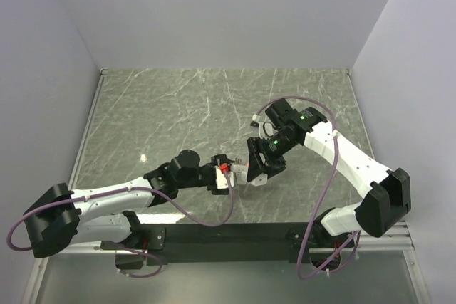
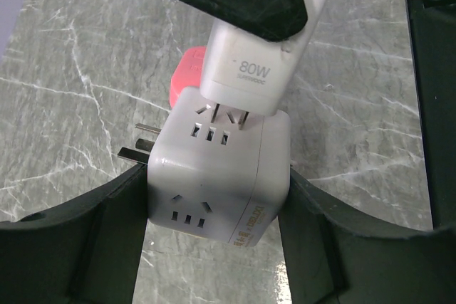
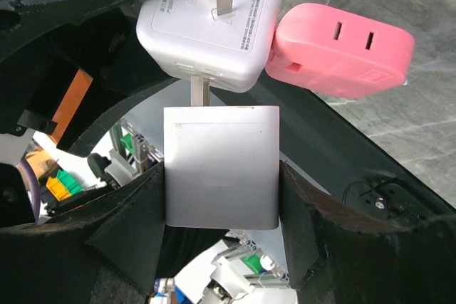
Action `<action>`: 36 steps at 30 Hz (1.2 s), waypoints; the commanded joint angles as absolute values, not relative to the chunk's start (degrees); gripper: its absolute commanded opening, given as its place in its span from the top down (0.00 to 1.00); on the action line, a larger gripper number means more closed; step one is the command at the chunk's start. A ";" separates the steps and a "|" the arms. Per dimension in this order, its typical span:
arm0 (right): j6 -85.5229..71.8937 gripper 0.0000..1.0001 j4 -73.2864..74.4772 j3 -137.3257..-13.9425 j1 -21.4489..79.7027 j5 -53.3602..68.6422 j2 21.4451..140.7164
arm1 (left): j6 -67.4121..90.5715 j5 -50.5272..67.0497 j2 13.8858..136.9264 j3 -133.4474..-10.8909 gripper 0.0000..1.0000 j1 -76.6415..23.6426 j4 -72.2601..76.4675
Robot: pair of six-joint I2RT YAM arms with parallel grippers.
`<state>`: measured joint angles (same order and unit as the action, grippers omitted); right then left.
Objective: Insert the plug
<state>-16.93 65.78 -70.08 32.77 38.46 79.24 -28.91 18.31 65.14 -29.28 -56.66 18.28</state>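
Observation:
My left gripper [image 2: 214, 236] is shut on a white cube socket adapter [image 2: 214, 169], held above the marble table. A pink adapter [image 2: 187, 76] sits on the cube's far side. My right gripper [image 3: 221, 176] is shut on a white 80W charger plug [image 3: 221, 169]. The charger [image 2: 249, 62] stands against the cube's upper face, its prongs [image 2: 231, 115] at the socket slots with bare metal still showing. The right wrist view shows a prong [image 3: 200, 92] bridging the gap to the cube [image 3: 214, 26]. In the top view both grippers [image 1: 217, 176] [image 1: 258, 169] meet near the table's front centre.
The cube's own metal prongs [image 2: 139, 142] stick out on its left side. The grey marble table [image 1: 178, 105] is walled at left, right and back. A black base rail [image 1: 228, 236] runs along the near edge.

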 commanded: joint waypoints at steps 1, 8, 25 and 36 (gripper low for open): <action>-17.40 1.00 66.27 -72.51 31.99 38.67 79.28 | -29.88 18.63 63.11 -30.15 0.99 -57.65 22.50; -17.40 1.00 66.09 -73.04 31.91 39.46 80.59 | -30.06 18.19 63.28 -30.50 0.99 -58.80 21.62; -17.23 1.00 65.74 -72.86 32.61 41.13 82.27 | -30.59 17.32 65.21 -31.90 0.99 -59.76 21.36; -17.31 1.00 65.57 -70.93 33.22 41.49 81.91 | -30.76 15.03 67.41 -33.49 0.99 -59.68 21.09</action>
